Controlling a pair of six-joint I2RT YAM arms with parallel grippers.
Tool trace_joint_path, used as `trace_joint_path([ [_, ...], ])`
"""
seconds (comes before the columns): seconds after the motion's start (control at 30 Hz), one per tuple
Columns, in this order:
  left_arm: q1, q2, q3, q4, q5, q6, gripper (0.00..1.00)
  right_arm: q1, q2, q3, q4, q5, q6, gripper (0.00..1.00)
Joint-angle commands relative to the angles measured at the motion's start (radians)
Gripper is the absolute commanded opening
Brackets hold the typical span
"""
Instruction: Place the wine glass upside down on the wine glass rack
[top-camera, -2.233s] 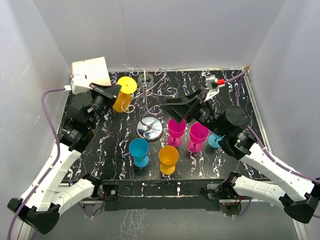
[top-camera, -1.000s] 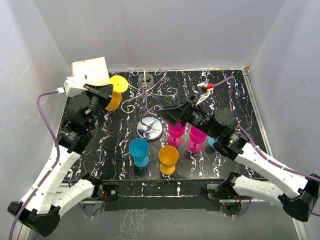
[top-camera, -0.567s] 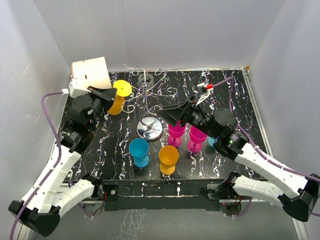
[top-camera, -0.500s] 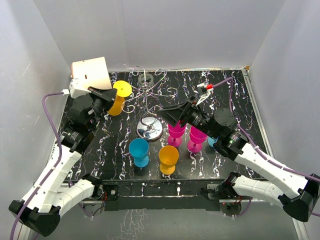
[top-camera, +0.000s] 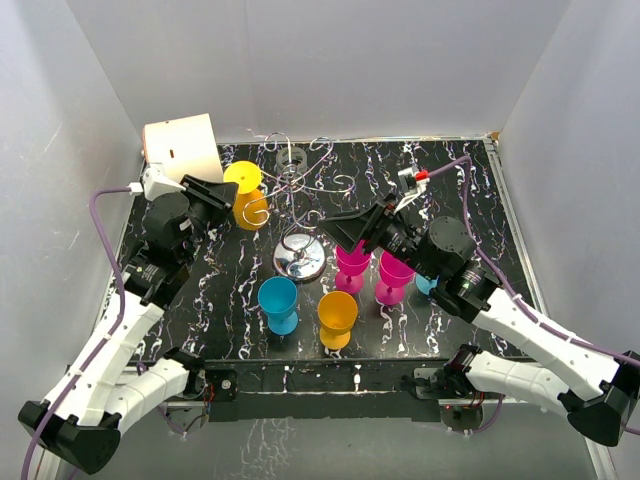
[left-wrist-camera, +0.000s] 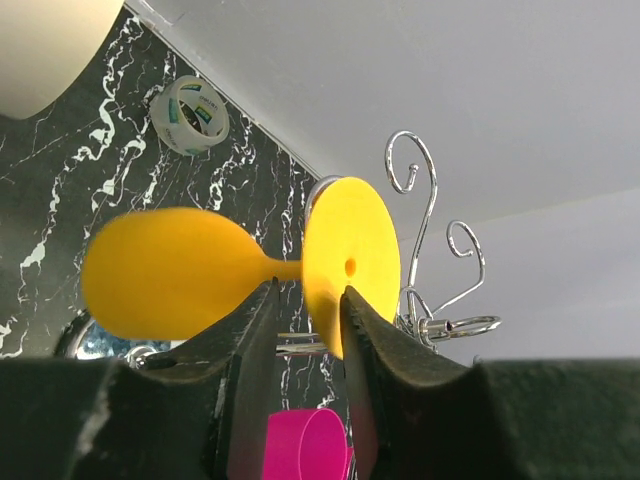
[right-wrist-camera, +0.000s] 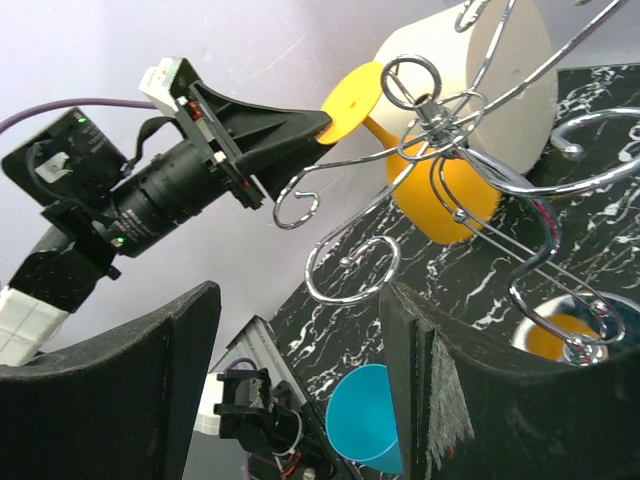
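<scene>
The yellow wine glass (top-camera: 247, 200) hangs bowl-down on a scroll arm at the left of the wine glass rack (top-camera: 299, 257). Its bowl has swung rightward since half a second earlier and now sits more nearly beneath its foot. The left gripper (left-wrist-camera: 305, 295), which carried the glass in the earlier views, now has its jaws slightly parted, with the edge of the foot loose at their tips. The right gripper (right-wrist-camera: 300, 300) stays spread wide and empty above the pink glasses (top-camera: 396, 268).
</scene>
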Motion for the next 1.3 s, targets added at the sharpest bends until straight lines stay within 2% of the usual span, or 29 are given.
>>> trace_joint_path([
  [0.0, 0.005, -0.032, 0.006, -0.026, 0.001, 0.018, 0.33, 0.004, -0.028, 0.055, -0.026, 0.059, -0.042, 0.63],
  [0.23, 0.005, -0.065, 0.021, -0.057, -0.008, 0.084, 0.53, 0.004, -0.047, 0.078, -0.145, 0.179, -0.081, 0.63],
  [0.33, 0.005, -0.092, 0.018, -0.056, -0.007, 0.170, 0.64, 0.004, -0.058, 0.080, -0.221, 0.212, -0.105, 0.63],
  [0.5, 0.005, -0.126, 0.035, -0.055, 0.042, 0.382, 0.75, 0.005, -0.050, 0.107, -0.396, 0.293, -0.159, 0.63],
  [0.7, 0.005, -0.145, 0.083, -0.115, 0.158, 0.659, 0.79, 0.004, 0.029, 0.210, -0.653, 0.476, -0.169, 0.62],
  [0.83, 0.005, -0.182, 0.084, -0.120, 0.270, 0.764, 0.80, 0.004, 0.091, 0.266, -0.769, 0.547, -0.171, 0.61],
  [0.97, 0.005, -0.230, 0.065, -0.094, 0.339, 0.796, 0.80, 0.004, 0.170, 0.313, -0.872, 0.585, -0.164, 0.60],
  [1.1, 0.005, -0.263, 0.040, -0.061, 0.387, 0.798, 0.81, 0.004, 0.262, 0.337, -0.906, 0.582, -0.161, 0.58],
  [1.27, 0.005, -0.283, 0.032, -0.041, 0.419, 0.784, 0.81, 0.004, 0.387, 0.397, -0.919, 0.618, -0.122, 0.47],
])
